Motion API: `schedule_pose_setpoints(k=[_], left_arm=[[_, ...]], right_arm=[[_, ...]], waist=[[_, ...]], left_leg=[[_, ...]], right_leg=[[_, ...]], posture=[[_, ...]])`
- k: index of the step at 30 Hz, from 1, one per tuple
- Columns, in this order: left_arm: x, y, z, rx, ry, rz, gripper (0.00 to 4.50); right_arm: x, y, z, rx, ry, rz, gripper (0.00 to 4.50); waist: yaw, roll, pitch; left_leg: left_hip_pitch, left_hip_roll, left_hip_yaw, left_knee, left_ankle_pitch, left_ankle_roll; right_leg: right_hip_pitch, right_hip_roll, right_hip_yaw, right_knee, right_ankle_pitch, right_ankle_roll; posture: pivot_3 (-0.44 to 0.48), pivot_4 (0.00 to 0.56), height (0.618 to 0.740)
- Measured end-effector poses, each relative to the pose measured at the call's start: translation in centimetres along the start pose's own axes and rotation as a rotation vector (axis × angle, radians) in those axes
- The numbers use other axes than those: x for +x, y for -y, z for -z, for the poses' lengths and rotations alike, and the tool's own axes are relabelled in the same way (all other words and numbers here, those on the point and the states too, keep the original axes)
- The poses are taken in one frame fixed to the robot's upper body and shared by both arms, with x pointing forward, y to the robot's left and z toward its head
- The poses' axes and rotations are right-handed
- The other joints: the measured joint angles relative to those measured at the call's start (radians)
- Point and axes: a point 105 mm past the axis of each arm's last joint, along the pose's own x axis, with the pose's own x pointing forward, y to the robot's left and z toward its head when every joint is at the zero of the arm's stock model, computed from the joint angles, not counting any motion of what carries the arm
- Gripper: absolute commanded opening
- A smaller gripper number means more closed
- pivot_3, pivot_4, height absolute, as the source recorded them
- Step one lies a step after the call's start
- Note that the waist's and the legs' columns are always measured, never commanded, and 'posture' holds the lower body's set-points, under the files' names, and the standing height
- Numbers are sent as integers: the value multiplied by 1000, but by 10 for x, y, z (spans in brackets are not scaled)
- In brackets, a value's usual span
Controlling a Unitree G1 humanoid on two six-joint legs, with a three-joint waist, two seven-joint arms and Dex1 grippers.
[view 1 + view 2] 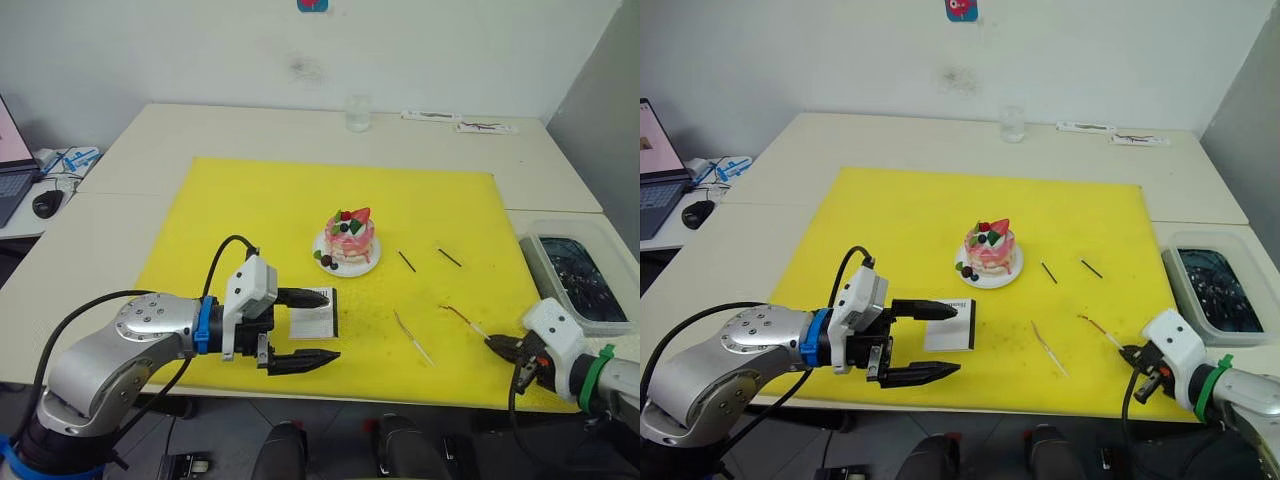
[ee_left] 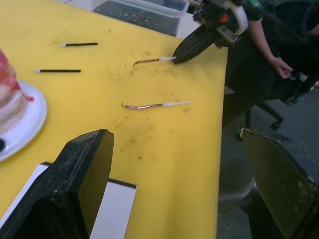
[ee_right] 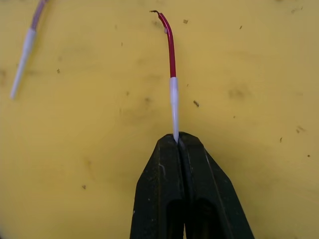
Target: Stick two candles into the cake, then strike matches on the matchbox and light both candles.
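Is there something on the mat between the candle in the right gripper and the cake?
Mostly clear. The second candle lies near the straight line from the held candle to the cake; two matches lie beside it.

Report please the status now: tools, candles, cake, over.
Right tool shut on one candle by its pale end, on the mat. Left tool open over the matchbox. Second candle lying free. Cake bare, path clear.

White wall (image 1: 200,50), beige tables (image 1: 250,130), laptop (image 1: 12,170)

Office/lab test room: pale beige worktop (image 1: 300,130) w/ yellow rectangular mat (image 1: 270,210), open laptop (image 1: 12,170) and black mouse (image 1: 46,204) on adjacent desk, plain white wall (image 1: 200,50).
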Motion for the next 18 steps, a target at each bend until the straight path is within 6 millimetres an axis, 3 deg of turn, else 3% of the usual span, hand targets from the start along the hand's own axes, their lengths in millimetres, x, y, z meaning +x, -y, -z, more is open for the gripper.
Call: schedule_pose_setpoints(k=[7, 10, 12, 18], left_arm=[[-1, -8, 10, -154, 14, -26, 4500], [17, -11, -18, -308, 209, 48, 4500], [31, -7, -41, -378, 328, 125, 4500], [45, -17, -68, -558, 517, 159, 4500]], right_arm=[[-17, -4, -43, 35, 168, -83, 27], [-9, -18, -100, 176, 455, -239, 27], [-8, -32, -128, 226, 555, -360, 27], [-2, -47, -152, 395, 587, -514, 27]], waist=[[0, 0, 0], [-3, 0, 1], [-2, -1, 1], [0, -1, 1]], left_leg=[[0, 0, -1, 0, 0, 0], [-1, 0, -1, 2, 1, 1], [-2, -1, -3, 3, 1, 2], [-6, -2, -4, 1, 1, 2]], right_leg=[[0, 0, 0, 0, 0, 0], [1, 0, 0, 0, 2, 3], [1, 1, 0, 0, 3, 3], [-1, 0, 0, -1, 5, 7]], posture=[[0, 150, 740], [0, 150, 740], [0, 150, 740], [0, 150, 740]])
